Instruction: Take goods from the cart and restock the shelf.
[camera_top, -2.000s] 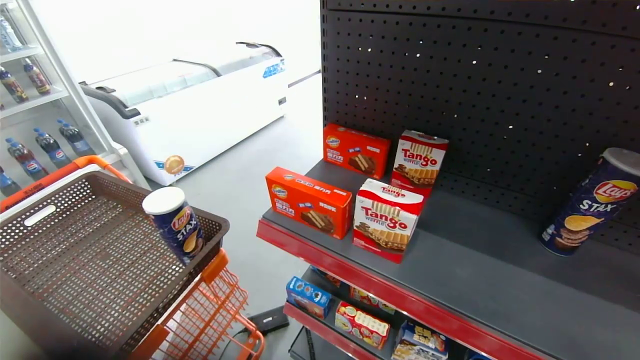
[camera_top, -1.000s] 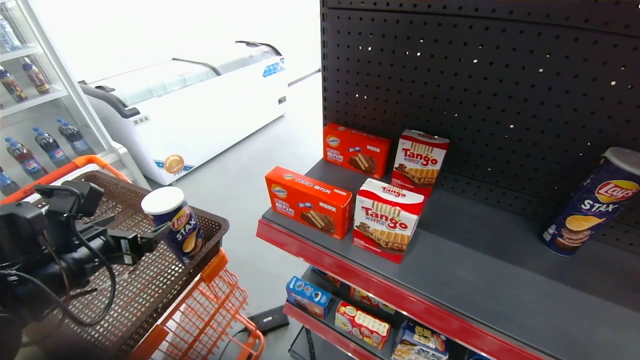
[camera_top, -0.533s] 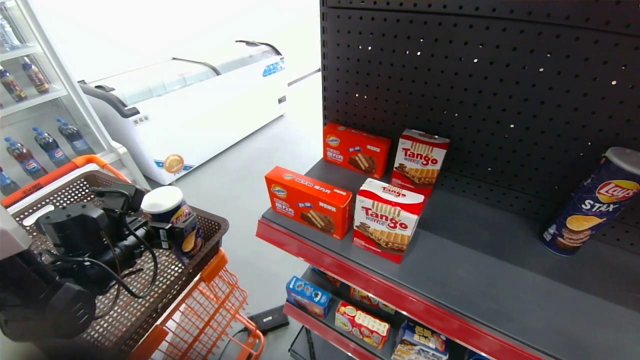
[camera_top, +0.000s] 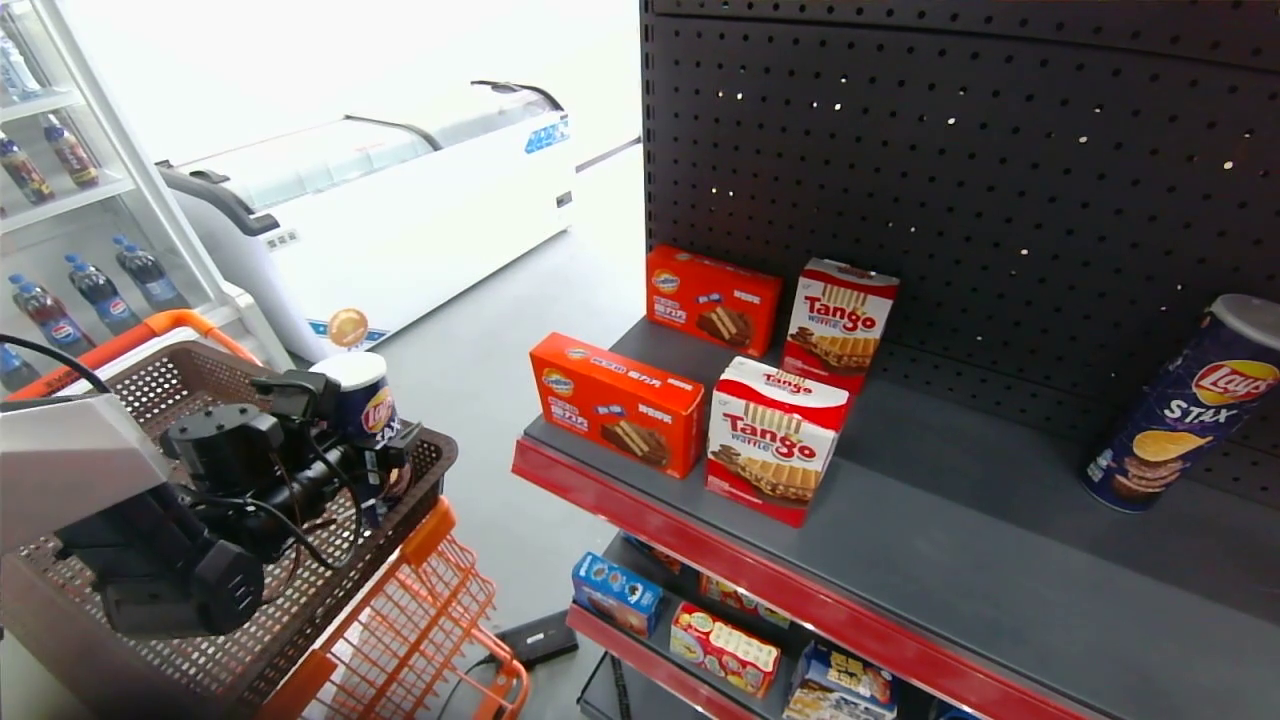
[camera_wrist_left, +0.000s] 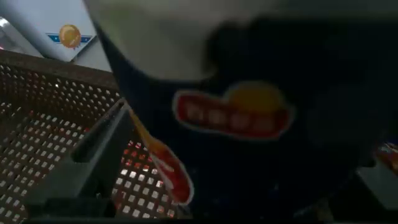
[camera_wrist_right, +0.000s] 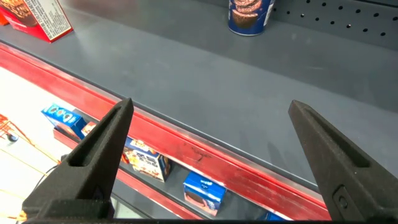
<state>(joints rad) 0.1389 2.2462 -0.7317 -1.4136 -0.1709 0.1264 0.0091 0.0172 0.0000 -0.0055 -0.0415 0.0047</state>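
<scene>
Can (camera_top: 372, 408), lower left of head frame, is between left pincer's closing fingers, likely to clear basket (camera_top: 130, 392); right pincer (camera_wrist_right: 211, 106) hangs released over shelf (camera_wrist_right: 186, 68), leaving space free.

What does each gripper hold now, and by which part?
The left gripper holds nothing yet; it is closing on the chips can at the middle of its body. The right gripper is open and holds nothing.

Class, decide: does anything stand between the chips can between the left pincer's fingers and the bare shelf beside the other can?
Yes: the front orange box and front wafer box, on the shelf's left end, stand between the chips can and it.
</scene>
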